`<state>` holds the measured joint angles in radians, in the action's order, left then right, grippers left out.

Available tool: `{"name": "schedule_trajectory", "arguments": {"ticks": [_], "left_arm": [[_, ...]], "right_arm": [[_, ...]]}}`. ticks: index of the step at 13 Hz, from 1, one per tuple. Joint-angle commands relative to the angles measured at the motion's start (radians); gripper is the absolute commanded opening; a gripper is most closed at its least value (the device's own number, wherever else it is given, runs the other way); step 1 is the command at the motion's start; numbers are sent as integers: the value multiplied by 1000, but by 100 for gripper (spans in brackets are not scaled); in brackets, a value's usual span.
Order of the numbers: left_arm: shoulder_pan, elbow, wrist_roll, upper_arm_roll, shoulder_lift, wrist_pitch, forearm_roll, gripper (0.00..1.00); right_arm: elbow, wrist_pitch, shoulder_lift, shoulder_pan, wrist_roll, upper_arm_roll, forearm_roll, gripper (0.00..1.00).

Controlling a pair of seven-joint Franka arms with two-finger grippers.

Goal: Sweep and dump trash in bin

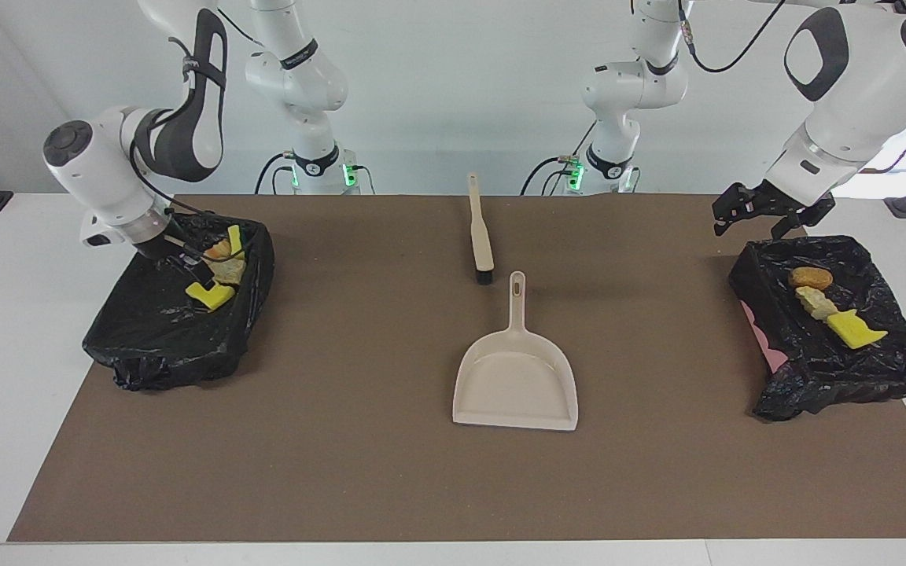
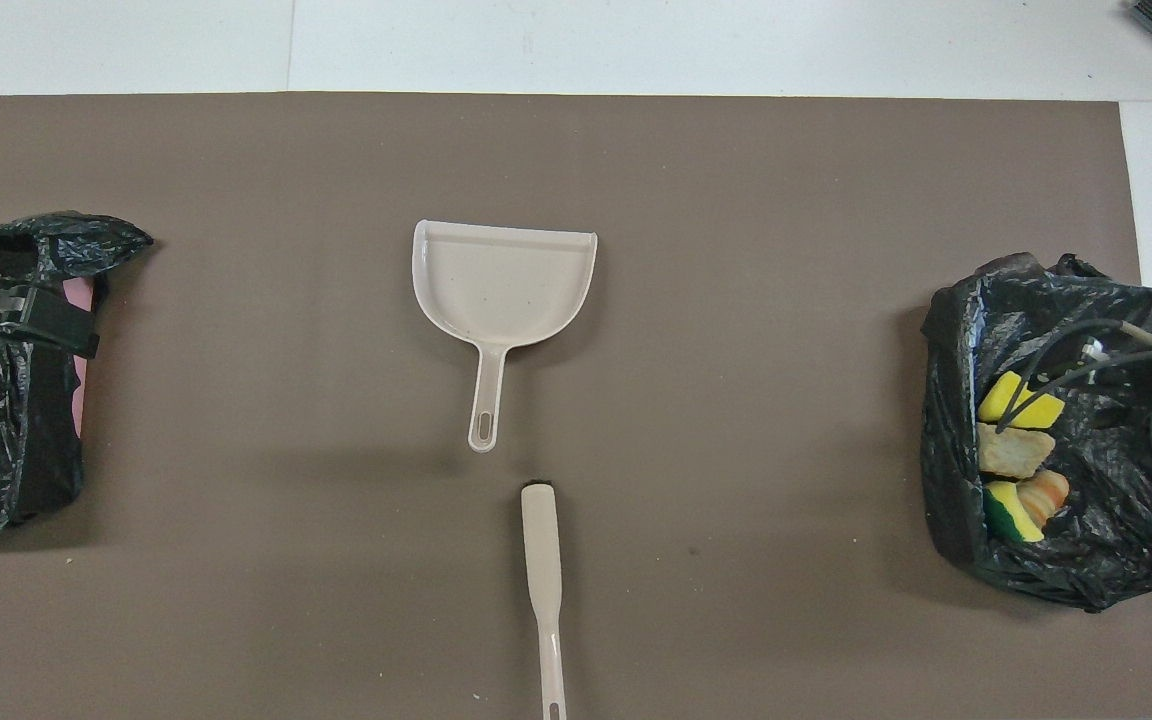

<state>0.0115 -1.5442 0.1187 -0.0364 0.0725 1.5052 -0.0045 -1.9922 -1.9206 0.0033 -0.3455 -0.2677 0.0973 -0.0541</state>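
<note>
Trash (image 1: 209, 296) – four scraps in first bin (image 1: 146, 338), three in second bin (image 1: 878, 369) – left gripper (image 1: 748, 224) spread, right gripper (image 1: 200, 275) unclear

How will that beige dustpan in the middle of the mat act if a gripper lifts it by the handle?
The dustpan looks like thin moulded plastic, so probably stiff and light. Its wide scoop sits at one end of a narrow handle, so it would likely droop scoop-down if held at the tip. It lies flat on the mat, so a push would probably slide it, not tip it.
</note>
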Motion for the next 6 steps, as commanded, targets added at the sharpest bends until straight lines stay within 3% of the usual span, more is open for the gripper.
{"name": "schedule_trajectory", "arguments": {"ticks": [1,4,6], "left_arm": [[8,12,3,-3,4,-8,5,100],[8,13,3,-3,4,-8,5,100],[8,13,3,-3,6,-7,3,100]], "right_arm": [[235,184,-16,49,-5,8,5,100],[439,334,1,143,-10,13,61,100],[487,411,7,232,-8,13,144,100]]}}
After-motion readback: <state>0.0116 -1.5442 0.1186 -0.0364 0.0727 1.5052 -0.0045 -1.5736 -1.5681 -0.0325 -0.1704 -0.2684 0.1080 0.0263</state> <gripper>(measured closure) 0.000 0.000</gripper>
